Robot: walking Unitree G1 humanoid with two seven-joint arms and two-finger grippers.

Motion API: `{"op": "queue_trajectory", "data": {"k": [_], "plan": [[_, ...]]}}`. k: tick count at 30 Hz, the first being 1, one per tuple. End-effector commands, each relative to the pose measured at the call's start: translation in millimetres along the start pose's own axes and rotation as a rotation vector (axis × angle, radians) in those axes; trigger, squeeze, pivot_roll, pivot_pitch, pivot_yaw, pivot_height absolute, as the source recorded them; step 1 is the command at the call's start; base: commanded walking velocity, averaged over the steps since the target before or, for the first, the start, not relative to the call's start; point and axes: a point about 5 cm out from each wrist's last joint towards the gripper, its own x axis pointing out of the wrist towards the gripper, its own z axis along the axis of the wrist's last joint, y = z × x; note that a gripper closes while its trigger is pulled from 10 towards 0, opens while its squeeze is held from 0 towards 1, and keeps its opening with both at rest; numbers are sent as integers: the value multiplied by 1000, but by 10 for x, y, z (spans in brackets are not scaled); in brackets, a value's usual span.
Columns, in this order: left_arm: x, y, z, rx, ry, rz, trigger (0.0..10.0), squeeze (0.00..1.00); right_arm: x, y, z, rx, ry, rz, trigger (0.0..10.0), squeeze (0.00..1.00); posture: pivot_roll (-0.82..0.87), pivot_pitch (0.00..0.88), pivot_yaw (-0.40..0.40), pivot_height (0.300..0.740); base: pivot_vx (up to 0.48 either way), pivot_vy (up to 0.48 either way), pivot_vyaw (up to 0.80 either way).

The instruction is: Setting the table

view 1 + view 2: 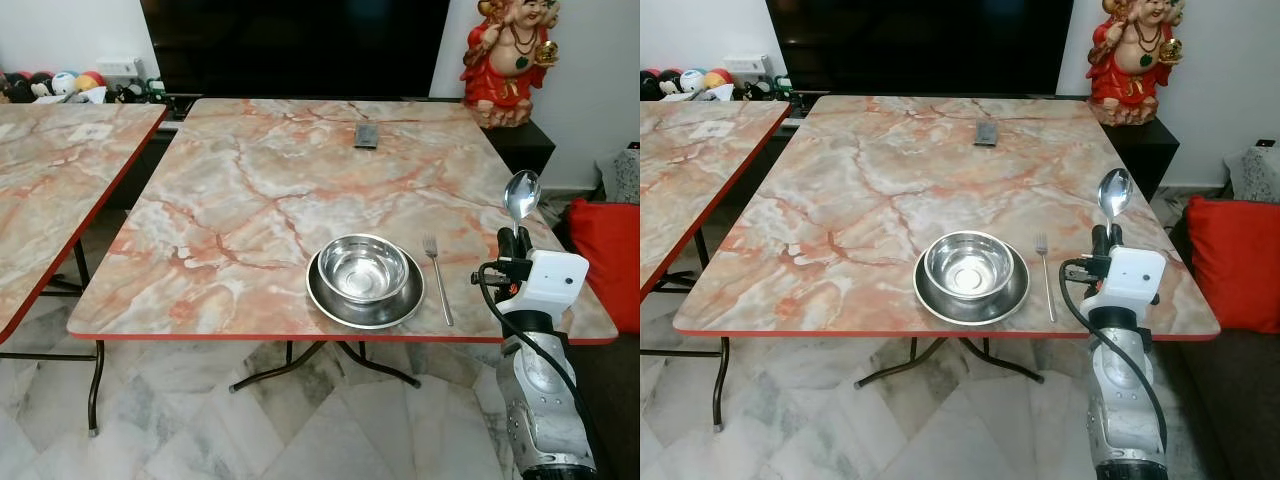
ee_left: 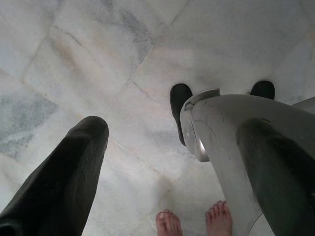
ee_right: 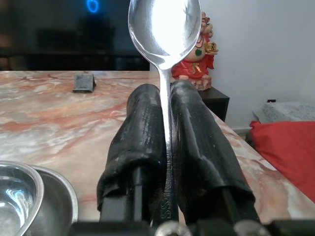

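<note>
A steel bowl [image 1: 362,266] sits inside a steel plate [image 1: 330,300] near the front edge of the marble-patterned table [image 1: 250,190]. A fork [image 1: 437,275] lies just to the right of the plate, tines pointing away from me. My right gripper [image 1: 513,243] is raised at the table's front right, to the right of the fork. It is shut on the handle of a spoon [image 3: 165,29], which lies about level with its bowl pointing away from me. My left gripper [image 2: 172,196] hangs idle over the floor, with its fingers [image 2: 74,167] wide apart and nothing between them.
A small dark remote [image 1: 366,136] lies at the far middle of the table. A red figurine [image 1: 508,55] stands behind the far right corner. A second table [image 1: 50,160] is to the left, a red cushion [image 1: 612,255] to the right. A person's bare feet [image 2: 192,223] are on the floor behind me.
</note>
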Motion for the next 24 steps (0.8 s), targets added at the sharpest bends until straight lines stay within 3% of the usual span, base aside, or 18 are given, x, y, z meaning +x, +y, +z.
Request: {"op": "queue_trajectory", "data": {"k": [1,24], "plan": [[-22,13,-104,-7,40,2,10000,0,-2,0,10,1,-4,-3,10000,0,-19,78,-21,740,240,0,0],[-23,18,-105,-5,41,2,10000,0,1,-46,-21,-14,15,-24,10000,0,-19,80,-20,740,290,0,0]]}}
